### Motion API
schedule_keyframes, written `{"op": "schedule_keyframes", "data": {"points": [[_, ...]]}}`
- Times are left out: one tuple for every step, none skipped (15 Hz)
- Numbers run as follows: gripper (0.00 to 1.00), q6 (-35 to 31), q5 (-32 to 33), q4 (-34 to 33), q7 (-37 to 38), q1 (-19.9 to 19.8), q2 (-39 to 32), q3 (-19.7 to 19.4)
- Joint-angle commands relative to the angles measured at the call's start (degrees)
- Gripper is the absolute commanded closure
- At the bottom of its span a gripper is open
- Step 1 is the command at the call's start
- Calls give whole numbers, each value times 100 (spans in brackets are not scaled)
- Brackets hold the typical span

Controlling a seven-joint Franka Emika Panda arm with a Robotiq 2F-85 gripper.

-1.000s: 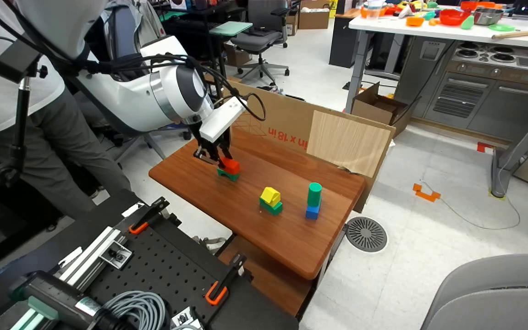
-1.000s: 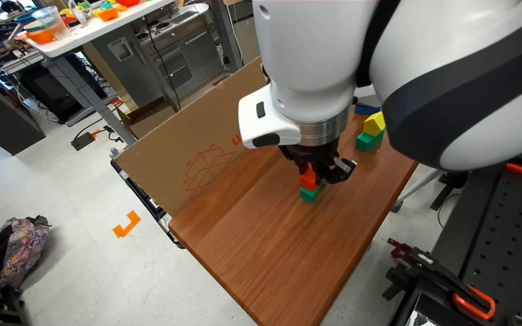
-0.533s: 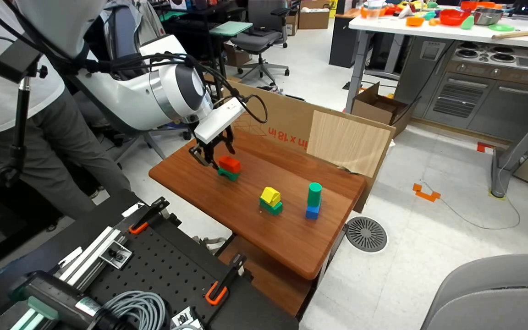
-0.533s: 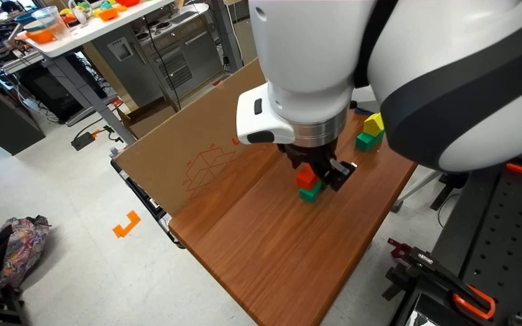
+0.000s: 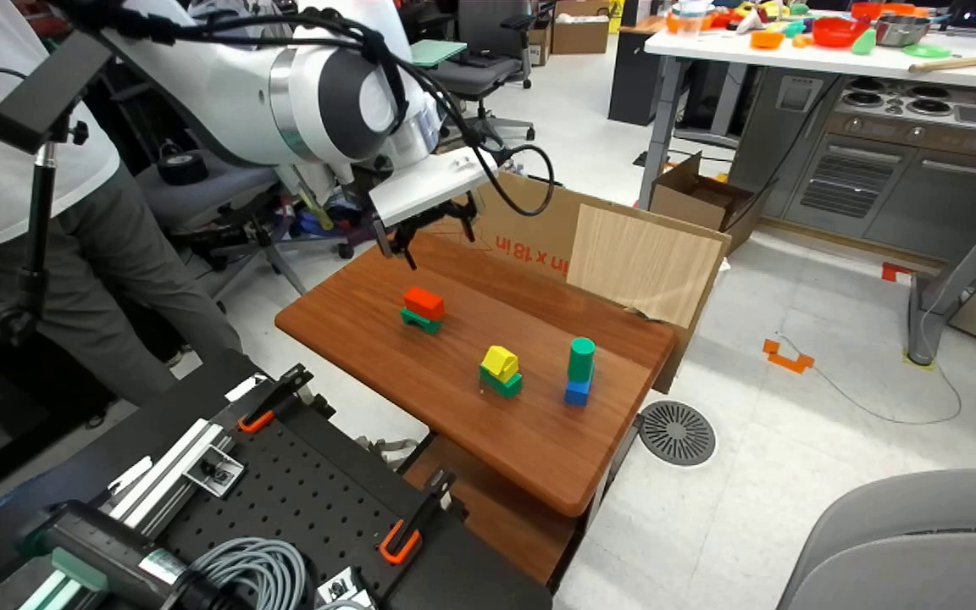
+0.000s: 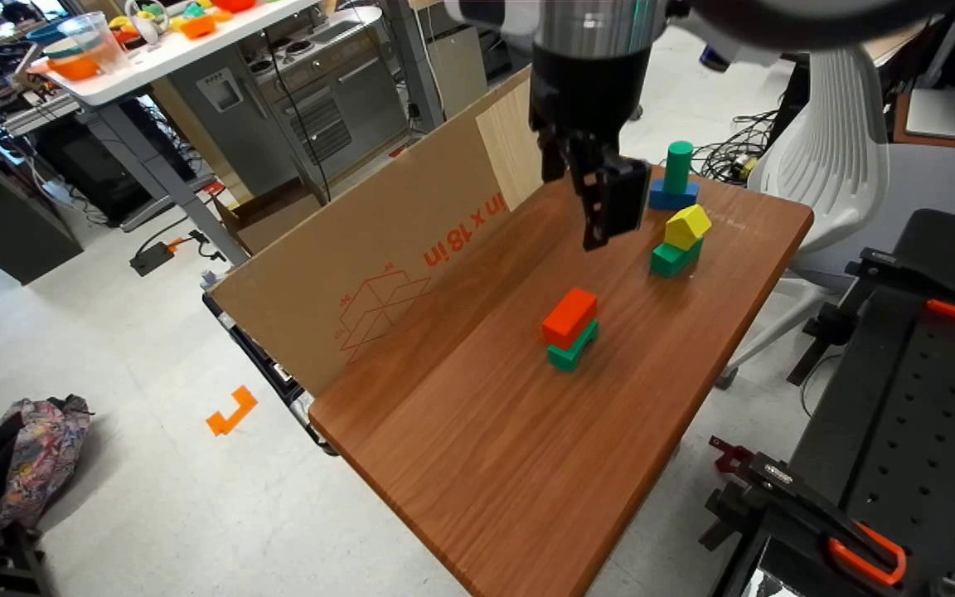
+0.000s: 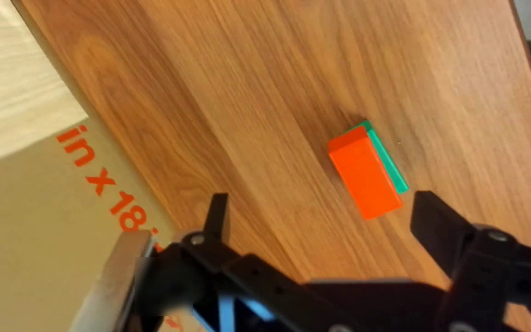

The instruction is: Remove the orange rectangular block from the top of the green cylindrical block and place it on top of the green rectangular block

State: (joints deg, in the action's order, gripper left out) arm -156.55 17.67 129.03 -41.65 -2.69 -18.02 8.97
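Observation:
The orange rectangular block (image 5: 424, 302) lies on top of a low green rectangular block (image 5: 418, 322) with an arched notch, in both exterior views. From above, in the wrist view, the orange block (image 7: 366, 177) covers most of that green block (image 7: 388, 161), whose one long edge shows. My gripper (image 7: 321, 197) is open with nothing between its fingers. It hangs well above the stack, apart from it, as an exterior view shows the gripper (image 5: 440, 246) over the table's far side. The green cylindrical block (image 5: 581, 359) stands upright on a blue block (image 5: 578, 391).
A yellow house-shaped block (image 5: 500, 362) sits on another green block (image 5: 501, 383), between the orange stack and the cylinder. An upright cardboard sheet (image 6: 361, 274) runs along one long edge of the wooden table (image 6: 477, 464). Clamps and a black perforated bench (image 5: 310, 474) stand alongside.
The jaws have opened and let go of the orange block. My gripper has then risen clear of it, while the orange block has stayed on the low green one.

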Motion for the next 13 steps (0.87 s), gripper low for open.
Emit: {"op": "schedule_keyframes", "data": {"points": [[0,585,-647,73,232,-168,717,-175],[0,791,-716,4,364,-173,822,-295],[0,997,-759,-80,487,-192,881,-417],[0,1202,-804,-167,605,-215,930,-534],[0,1414,-798,-249,750,-235,968,-665],[0,1610,-764,-340,925,-250,991,-790],[0,1726,-691,-399,1123,-270,976,-919],[0,1811,-645,-441,1318,-300,938,-1037],[0,1916,-594,-485,1509,-338,918,-1156],[0,1967,-554,-478,1701,-384,878,-1270],[0,1735,-638,-380,1356,-318,922,-1149],[0,1786,-631,-380,1455,-362,917,-1233],[0,1793,-630,-380,1496,-395,908,-1279]]}}
